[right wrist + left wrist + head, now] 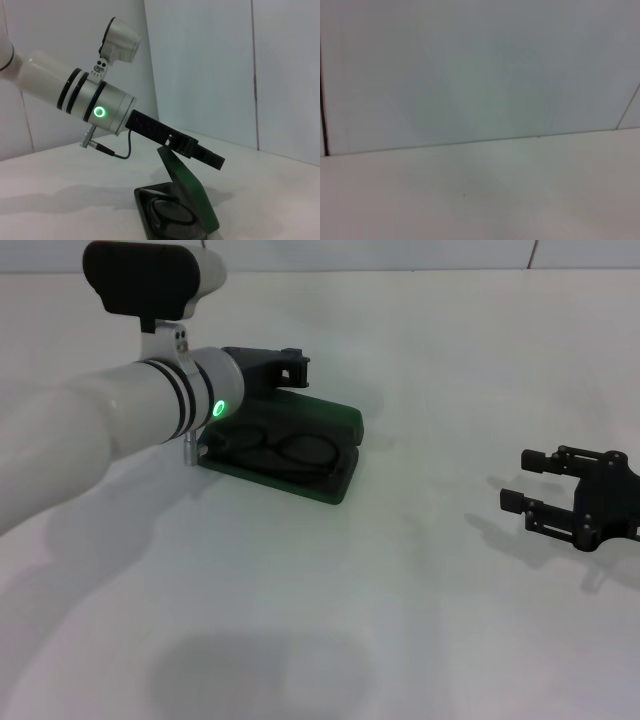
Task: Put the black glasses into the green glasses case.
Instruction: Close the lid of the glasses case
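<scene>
1. I am seeing the case (300, 455) lying open on the white table (400, 620), left of centre and toward the far side, its lid (187, 187) standing up at a slant.
2. The glasses (285, 448) are lying inside the case, both lenses facing up on the dark lining.
3. My left gripper (285, 365) is reaching in from the left and hanging over the far edge of the case, just above the raised lid; in the right wrist view it is sitting right at the lid's top edge, but I cannot tell whether it is touching; its fingers are shut.
4. A green ring light (100, 112) is glowing on the left arm's wrist.
5. My right gripper (520, 480) is sitting low over the table at the right, well apart from the case, fingers partly open and holding nothing.
6. The table is plain white, showing soft shadows under both arms.
7. Pale wall panels (200, 65) with thin dark seams are standing behind the table's far edge.
</scene>
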Robot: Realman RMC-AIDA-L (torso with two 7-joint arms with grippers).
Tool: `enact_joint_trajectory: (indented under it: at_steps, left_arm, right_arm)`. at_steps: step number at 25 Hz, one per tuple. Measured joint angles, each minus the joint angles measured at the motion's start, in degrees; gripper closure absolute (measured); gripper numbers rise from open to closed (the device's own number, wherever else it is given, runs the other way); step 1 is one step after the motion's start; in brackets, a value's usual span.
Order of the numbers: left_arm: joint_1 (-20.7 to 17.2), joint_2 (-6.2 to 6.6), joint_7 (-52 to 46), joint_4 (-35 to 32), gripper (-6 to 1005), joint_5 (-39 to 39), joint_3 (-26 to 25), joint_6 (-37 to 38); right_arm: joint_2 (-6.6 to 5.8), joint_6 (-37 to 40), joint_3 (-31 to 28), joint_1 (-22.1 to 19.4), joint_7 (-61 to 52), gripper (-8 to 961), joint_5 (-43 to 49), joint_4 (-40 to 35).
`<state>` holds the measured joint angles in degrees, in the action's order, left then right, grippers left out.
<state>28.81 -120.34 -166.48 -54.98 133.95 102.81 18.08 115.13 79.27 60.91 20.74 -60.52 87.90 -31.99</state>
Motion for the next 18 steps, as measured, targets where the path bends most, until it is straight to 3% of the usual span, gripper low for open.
enact_joint_trajectory:
  at_steps: [8,18]
  left_arm:
    - [-2.03,0.29,1.0,-0.76,1000,-0.46,1.66,-0.43]
    - [-7.14,0.31,3.19,-3.16,1000,-0.58,4.85,-5.64]
  right_arm:
    - [0.0,0.0,0.0,0.06,0.0,388,0.09,0.0]
    - [0.09,0.0,0.0,0.06,0.0,389,0.11,0.02]
